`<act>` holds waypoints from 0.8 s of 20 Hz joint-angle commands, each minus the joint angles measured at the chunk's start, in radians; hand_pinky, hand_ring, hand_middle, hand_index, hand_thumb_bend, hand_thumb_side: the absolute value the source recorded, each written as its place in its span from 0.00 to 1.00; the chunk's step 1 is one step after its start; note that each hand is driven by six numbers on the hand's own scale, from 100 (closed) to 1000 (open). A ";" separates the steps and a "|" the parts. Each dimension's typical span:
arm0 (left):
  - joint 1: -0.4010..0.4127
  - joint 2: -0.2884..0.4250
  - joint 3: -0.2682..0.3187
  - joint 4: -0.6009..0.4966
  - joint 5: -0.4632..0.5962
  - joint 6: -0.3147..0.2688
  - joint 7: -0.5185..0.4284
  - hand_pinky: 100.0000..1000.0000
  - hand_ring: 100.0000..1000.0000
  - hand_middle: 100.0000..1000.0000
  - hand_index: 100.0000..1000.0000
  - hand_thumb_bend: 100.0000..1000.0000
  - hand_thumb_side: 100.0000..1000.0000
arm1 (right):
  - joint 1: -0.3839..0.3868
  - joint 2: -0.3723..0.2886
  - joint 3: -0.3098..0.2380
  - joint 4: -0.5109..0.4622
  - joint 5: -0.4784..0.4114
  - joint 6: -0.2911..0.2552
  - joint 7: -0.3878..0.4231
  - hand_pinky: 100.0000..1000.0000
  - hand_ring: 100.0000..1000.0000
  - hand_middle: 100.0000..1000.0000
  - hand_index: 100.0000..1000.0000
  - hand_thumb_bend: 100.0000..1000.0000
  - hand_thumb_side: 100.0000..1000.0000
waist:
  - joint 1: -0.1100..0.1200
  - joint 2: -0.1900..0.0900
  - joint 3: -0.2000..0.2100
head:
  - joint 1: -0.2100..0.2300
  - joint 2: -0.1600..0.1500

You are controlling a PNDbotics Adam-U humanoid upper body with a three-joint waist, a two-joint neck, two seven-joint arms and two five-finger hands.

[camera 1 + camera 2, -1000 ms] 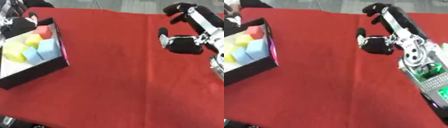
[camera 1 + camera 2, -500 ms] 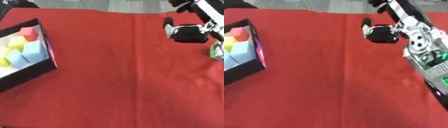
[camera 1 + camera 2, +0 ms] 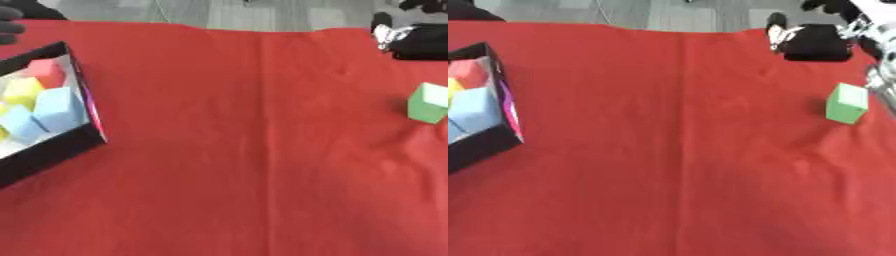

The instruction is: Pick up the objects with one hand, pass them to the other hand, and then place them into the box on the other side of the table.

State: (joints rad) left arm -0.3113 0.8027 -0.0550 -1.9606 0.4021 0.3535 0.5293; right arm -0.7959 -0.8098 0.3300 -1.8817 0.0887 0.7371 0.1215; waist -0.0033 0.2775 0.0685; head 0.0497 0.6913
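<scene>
Green block (image 3: pixel 847 103) at right edge looks light, rigid: take by opposite flat faces; right hand (image 3: pixel 815 42) upper right, fingers' state unclear.

The right hand (image 3: pixel 815 42) shows only as a blurred black mass at the far right of the bench (image 3: pixel 675 150); whether its fingers are curled or straight cannot be told, and its arm runs out past the right edge. In the left eye view the green cube (image 3: pixel 429 103) is cut by the right edge. The box (image 3: pixel 61 145) is cut by the left edge in both views, so part of its blocks (image 3: pixel 48 107) is hidden. A dark shape (image 3: pixel 10 25) at the upper left corner is too blurred to identify
</scene>
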 commanded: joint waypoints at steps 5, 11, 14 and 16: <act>-0.004 0.014 0.009 -0.028 0.005 0.004 0.016 0.79 0.66 0.59 0.78 0.00 0.79 | -0.063 -0.125 -0.028 0.247 0.044 -0.155 0.236 0.98 0.92 0.87 0.89 0.07 0.17 | -0.009 -0.001 0.011 | -0.028 -0.023; -0.004 0.018 0.004 -0.031 0.000 0.016 0.009 0.79 0.66 0.59 0.78 0.00 0.79 | -0.083 -0.155 -0.055 0.388 0.151 -0.292 0.499 1.00 0.93 0.86 0.90 0.29 0.08 | -0.007 0.008 0.010 | -0.038 -0.030; -0.005 0.021 0.001 -0.032 -0.004 0.023 0.006 0.79 0.66 0.59 0.78 0.00 0.78 | -0.084 -0.170 -0.070 0.427 0.178 -0.339 0.625 1.00 0.93 0.85 0.90 0.38 0.02 | -0.009 0.009 0.008 | -0.042 -0.032; -0.005 0.023 0.000 -0.031 -0.006 0.029 0.006 0.78 0.66 0.59 0.78 0.00 0.78 | -0.082 -0.179 -0.076 0.442 0.203 -0.359 0.696 1.00 0.93 0.85 0.90 0.40 0.06 | -0.009 0.009 0.007 | -0.041 -0.034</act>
State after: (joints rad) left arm -0.3076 0.7987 -0.0602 -1.9751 0.4008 0.3772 0.5349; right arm -0.8619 -0.9414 0.2757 -1.4459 0.2742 0.3870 0.7685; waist -0.0033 0.2889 0.0757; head 0.0099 0.6730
